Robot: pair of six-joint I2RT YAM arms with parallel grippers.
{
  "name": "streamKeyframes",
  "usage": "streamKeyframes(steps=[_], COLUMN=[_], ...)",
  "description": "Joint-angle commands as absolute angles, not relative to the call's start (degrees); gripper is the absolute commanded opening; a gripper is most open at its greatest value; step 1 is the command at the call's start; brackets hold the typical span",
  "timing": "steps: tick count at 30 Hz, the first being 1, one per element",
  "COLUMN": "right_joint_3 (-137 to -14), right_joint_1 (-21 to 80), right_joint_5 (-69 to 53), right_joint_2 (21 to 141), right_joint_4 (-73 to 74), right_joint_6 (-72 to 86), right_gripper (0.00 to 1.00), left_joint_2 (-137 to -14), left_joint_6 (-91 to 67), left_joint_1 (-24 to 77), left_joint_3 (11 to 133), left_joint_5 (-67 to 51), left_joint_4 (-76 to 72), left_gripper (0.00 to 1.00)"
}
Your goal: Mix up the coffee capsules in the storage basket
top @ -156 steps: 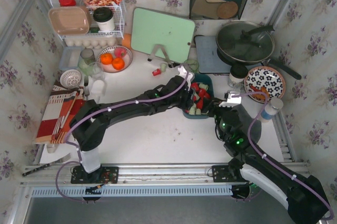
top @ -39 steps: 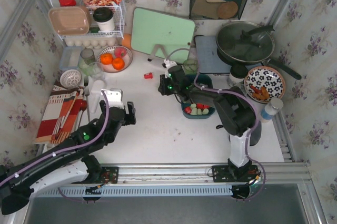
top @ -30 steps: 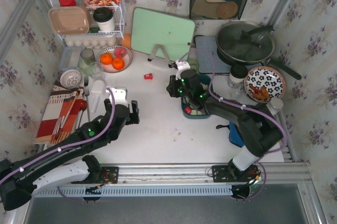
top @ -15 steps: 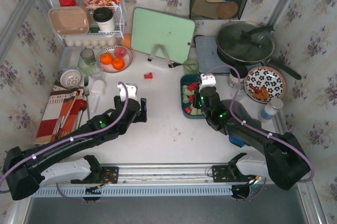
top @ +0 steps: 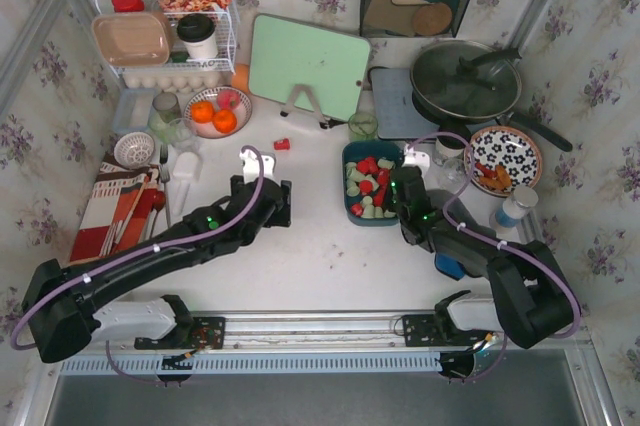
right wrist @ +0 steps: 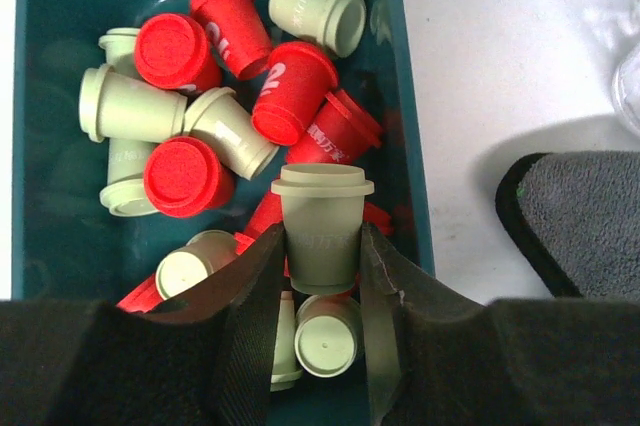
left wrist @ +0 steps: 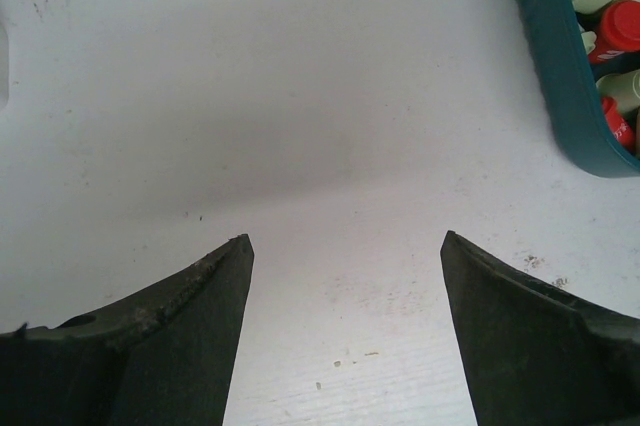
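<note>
The dark teal storage basket point(top: 349, 154) sits mid-table and holds several red and pale green coffee capsules point(right wrist: 180, 111) lying jumbled. My right gripper point(right wrist: 322, 236) hangs over the basket's near right part point(right wrist: 412, 156), shut on one upright pale green capsule point(right wrist: 322, 214), with more capsules below it. From above, that right gripper point(top: 397, 186) is at the basket's right side. My left gripper point(left wrist: 346, 238) stands open over bare table, left of the basket wall point(left wrist: 560, 66); from above, the left gripper point(top: 283, 202) is apart from the basket. One red capsule point(top: 283, 144) lies loose on the table.
Behind the basket stand a green glass cup point(top: 362, 126), a green cutting board point(top: 308, 64) and a lidded pan point(top: 466, 81). A patterned plate point(top: 502, 158) is to the right, a bowl of oranges point(top: 217, 111) to the left. A dark pad point(right wrist: 580, 211) lies right of the basket.
My left arm has stretched to the right, closer to the basket. My right arm has swung from the basket's far left side to its right side.
</note>
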State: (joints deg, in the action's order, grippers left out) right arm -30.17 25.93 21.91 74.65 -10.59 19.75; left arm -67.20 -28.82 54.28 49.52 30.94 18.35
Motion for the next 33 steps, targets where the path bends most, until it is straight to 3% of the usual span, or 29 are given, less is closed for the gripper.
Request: streamKeyframes(steps=[1,7,11,17,18,19,33], right_joint_3=[-28.8,-29.2,-28.8,-26.6,-26.1,-25.4,-19.7], right_joint_1=[25.4,25.4,25.5,25.4,25.5,25.5,25.5], right_joint_5=[19.3,15.6,14.6,15.2,15.7,16.5,26.9], right_joint_2=[74.5,74.8,73.3,67.4,65.9,64.7,52.0], right_joint_4=[-13.3,-13.2,-13.3,-14.8,-15.2,-15.5,-18.5], right_joint_6=[23.6,23.6,23.5,23.2,23.2,23.2,25.7], right_gripper=[0.39,0.54,0.64,0.72,0.9,0.99,1.0], left_joint_2=[-68.9,-71.8,-72.4,-73.0,-73.0,-73.1,-83.3], left_joint_6=[-29.2,-29.7,-30.7,-30.5,-30.5,-30.5,-26.4], left_joint_1=[54.2,54.1,53.4,51.5,51.1,50.7,40.5], left_joint_3=[50.8,53.2,53.9,54.7,54.7,54.6,60.5], left_joint_5=[32.3,34.3,35.0,32.5,31.5,30.7,17.6], left_joint_4=[18.4,18.4,18.5,18.5,18.4,17.9,12.4], left_gripper=[0.79,0.8,0.9,0.91,0.91,0.91,0.9])
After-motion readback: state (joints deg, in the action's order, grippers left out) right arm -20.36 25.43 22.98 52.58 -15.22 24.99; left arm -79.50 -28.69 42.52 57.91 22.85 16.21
